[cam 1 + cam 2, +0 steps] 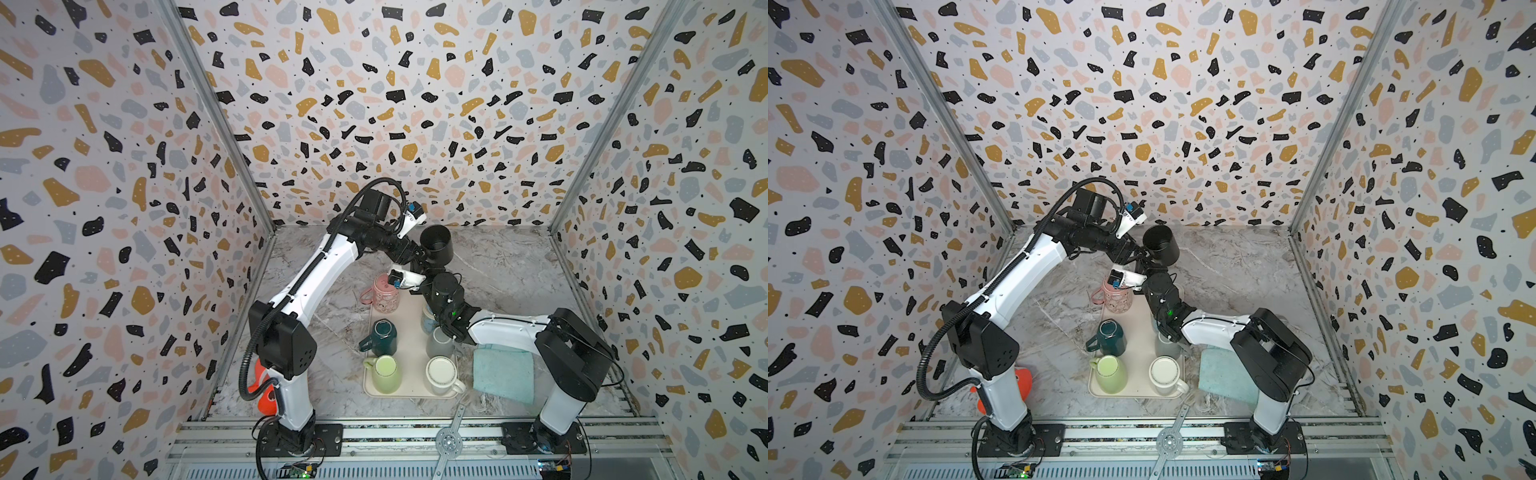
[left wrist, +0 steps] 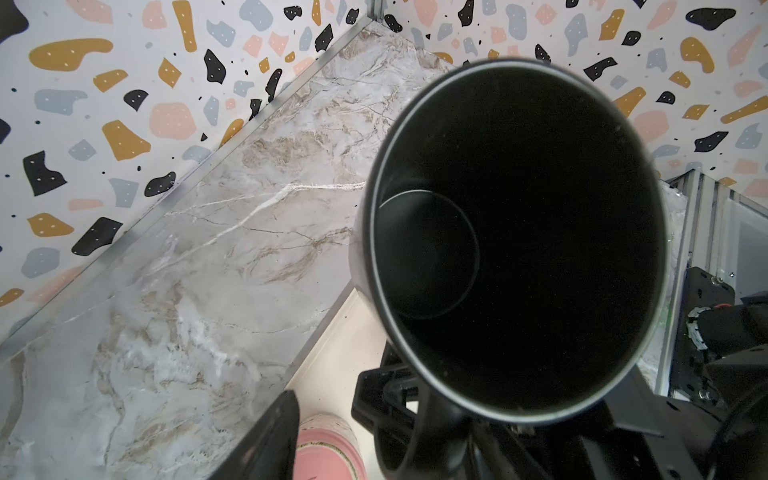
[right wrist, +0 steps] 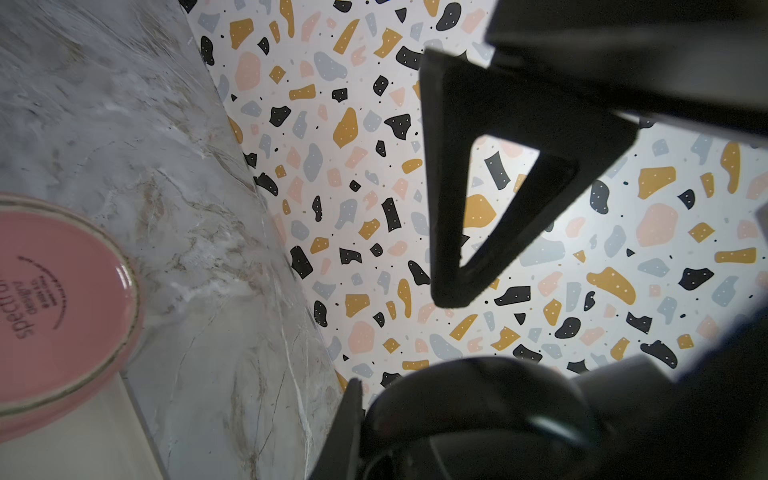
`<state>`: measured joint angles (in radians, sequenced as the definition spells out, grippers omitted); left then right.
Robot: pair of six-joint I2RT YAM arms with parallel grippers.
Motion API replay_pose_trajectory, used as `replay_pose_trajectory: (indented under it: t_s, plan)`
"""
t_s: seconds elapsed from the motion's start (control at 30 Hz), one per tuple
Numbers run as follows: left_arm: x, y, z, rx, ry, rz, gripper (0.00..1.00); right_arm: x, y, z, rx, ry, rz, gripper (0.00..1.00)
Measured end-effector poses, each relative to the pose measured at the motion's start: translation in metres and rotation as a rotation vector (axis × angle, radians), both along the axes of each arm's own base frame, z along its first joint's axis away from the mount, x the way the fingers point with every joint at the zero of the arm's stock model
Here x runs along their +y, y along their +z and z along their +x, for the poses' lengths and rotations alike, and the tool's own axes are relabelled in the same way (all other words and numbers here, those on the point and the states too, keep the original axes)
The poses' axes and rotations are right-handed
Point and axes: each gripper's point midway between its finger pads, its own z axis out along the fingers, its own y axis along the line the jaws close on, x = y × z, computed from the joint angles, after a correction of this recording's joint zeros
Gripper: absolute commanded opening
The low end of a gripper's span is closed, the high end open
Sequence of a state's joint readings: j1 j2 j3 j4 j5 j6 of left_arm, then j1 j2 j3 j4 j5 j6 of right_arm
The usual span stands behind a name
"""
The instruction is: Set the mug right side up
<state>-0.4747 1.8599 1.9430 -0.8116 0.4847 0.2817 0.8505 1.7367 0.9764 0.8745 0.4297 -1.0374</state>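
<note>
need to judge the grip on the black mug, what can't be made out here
Where the right gripper meets the black mug: both top views, under the mug; right wrist view, dark and blurred.
Second finger of the left gripper: left wrist view, behind the mug.
Pale blue mug on the tray: both top views, mostly under the right arm.
Orange thing: both top views, behind the left arm's base.

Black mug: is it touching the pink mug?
Apart. In a top view the black mug is held up, with the grippers showing between it and the pink mug.
</note>
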Motion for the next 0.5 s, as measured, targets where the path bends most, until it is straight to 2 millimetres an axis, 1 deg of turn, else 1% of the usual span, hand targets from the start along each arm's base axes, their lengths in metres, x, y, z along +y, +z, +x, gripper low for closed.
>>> replay_pose_trajectory:
  t_s: [0.13, 0.23, 0.37, 0.5]
  plan:
    - [-0.0028, -0.0016, -0.0019, 0.009, -0.012, -0.002, 0.47, 0.002, 0.0025, -0.0006, -0.004, 0.006, 0.004, 0.0]
    - [-0.0042, -0.0028, -0.0021, 0.015, -0.018, 0.002, 0.42, 0.0027, 0.0039, -0.0006, -0.006, 0.008, 0.006, 0.0]
    - [-0.0061, -0.0063, -0.0045, 0.028, -0.03, 0.006, 0.32, 0.0038, 0.0039, -0.0014, -0.006, 0.013, 0.006, 0.0]
    - [-0.006, -0.0088, -0.0059, 0.032, -0.037, 0.015, 0.18, 0.0045, 0.0036, -0.0019, -0.005, 0.016, 0.006, 0.0]
